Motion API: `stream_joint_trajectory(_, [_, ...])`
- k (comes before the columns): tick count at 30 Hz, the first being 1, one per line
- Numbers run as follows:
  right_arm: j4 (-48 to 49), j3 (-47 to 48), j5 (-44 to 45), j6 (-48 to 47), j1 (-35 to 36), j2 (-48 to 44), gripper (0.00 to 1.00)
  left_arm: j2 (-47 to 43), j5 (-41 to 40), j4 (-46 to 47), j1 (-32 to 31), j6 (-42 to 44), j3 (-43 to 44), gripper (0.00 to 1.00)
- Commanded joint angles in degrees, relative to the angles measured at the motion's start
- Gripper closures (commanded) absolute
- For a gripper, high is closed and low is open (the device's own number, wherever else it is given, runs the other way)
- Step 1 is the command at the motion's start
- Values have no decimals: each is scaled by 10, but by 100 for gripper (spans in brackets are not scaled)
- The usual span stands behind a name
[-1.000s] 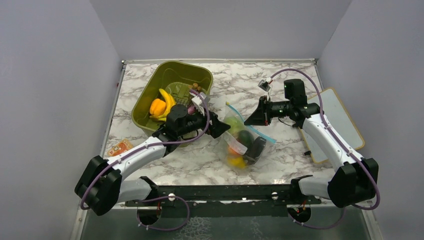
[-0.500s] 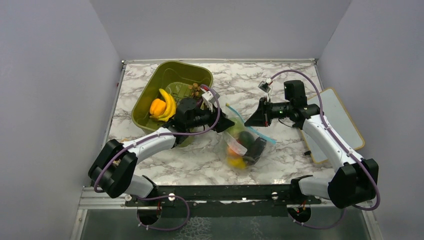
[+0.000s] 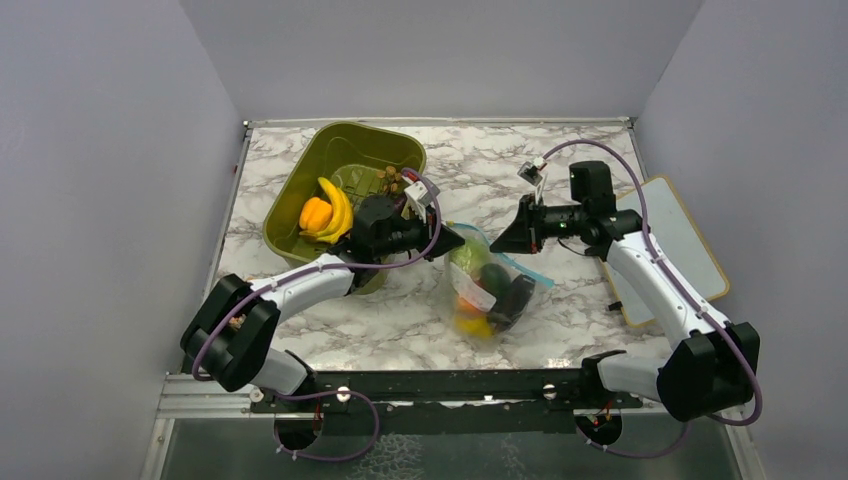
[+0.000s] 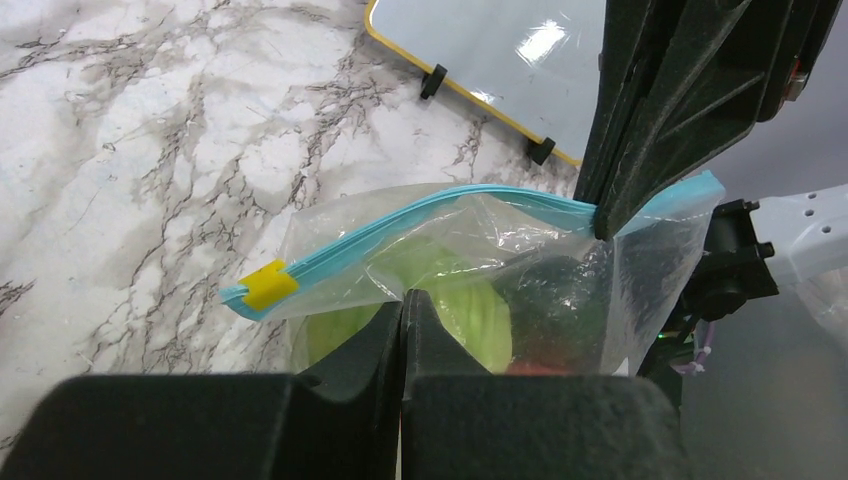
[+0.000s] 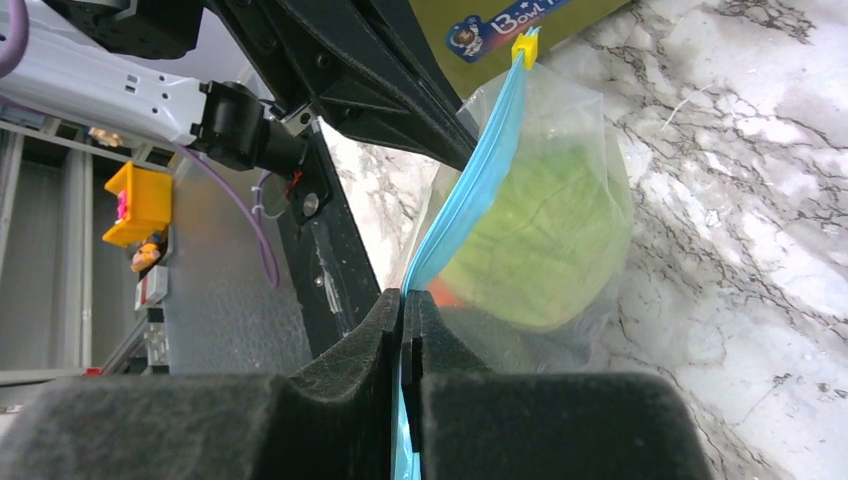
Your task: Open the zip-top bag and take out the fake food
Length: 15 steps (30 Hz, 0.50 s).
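The zip-top bag [image 3: 487, 287] lies mid-table, its mouth lifted between both arms. Its teal zipper strip [image 4: 430, 216] looks closed, with the yellow slider [image 4: 268, 284] at one end. My left gripper [image 4: 403, 296] is shut, pinching the clear wall just below the strip. From the other side my right gripper [image 5: 403, 298] is shut on the zipper strip [image 5: 470, 170] itself. The fake food is inside the bag: a light green piece [image 5: 545, 240], a dark piece [image 4: 555, 300], an orange bit [image 3: 465, 300] and a yellow one [image 3: 472, 322].
An olive-green bin [image 3: 345, 160] at the back left holds a banana bunch [image 3: 336, 205] and an orange pepper [image 3: 314, 213]. A white board with a yellow edge [image 3: 685, 245] lies at the right. A small orange card [image 3: 238, 296] sits near the left edge.
My left gripper moved right to the bag's mouth and closed from wide open onto the plastic. The right gripper kept its hold on the strip and barely moved.
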Motion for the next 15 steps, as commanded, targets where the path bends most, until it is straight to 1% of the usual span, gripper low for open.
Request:
stream_joint_trajectory(1, [-12,9,38,3,2,-24,90,-12,14,28,-1,-24,2,100])
stream_joint_trajectory(4, [-33,30,62,-2,2,-24,74,-46,-7,27,-5,-17,-16,100])
stream_joint_trajectory(7, [-54,67,76,-7,2,-13,60,-99,-39,27,-22,12,-41,100])
stream_joint_trajectory(12, [-77,126,80,-24,13,18,54,-169,-91,27,-59,57,-88,100])
stream_joint_trajectory(15, [-76,142,112,-32,39,37,53,-191,-94,25,-68,60,-106,100])
